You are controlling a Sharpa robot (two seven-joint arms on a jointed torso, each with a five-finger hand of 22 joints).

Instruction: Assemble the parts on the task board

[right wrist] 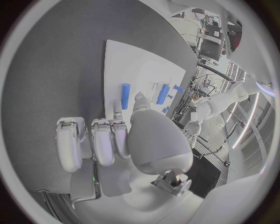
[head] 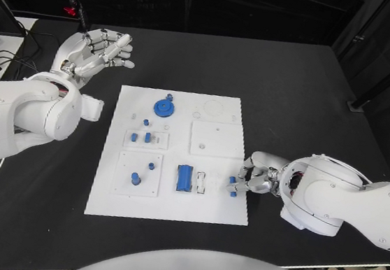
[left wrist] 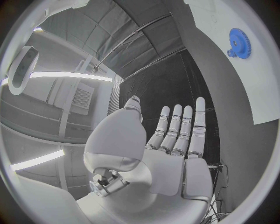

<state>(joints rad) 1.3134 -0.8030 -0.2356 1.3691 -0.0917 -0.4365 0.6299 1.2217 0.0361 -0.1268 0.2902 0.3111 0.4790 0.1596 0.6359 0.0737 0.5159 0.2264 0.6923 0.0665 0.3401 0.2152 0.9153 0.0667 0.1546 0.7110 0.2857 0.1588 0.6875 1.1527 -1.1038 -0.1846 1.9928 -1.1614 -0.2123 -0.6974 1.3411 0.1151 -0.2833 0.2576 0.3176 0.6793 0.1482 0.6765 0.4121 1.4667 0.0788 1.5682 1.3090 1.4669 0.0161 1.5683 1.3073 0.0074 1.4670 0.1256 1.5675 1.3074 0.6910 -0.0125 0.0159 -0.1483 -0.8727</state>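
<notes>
Right hand [head: 254, 177] sits at the board's [head: 203, 207] right edge, fingers curled on a small blue part [head: 233, 186]; its axis cannot be told. Blue bar [head: 183, 178] lies on the board, long axis front-to-back. Left hand [head: 95, 52] is raised beyond the far-left corner, fingers extended, holding nothing

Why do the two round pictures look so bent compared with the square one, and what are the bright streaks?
Both wrist views use fisheye lenses, so the task board's straight edges curve. In the left wrist view, the bright streaks behind the left hand look like room lights. The head view keeps the board nearly straight-edged and evenly lit against the black table.
</notes>
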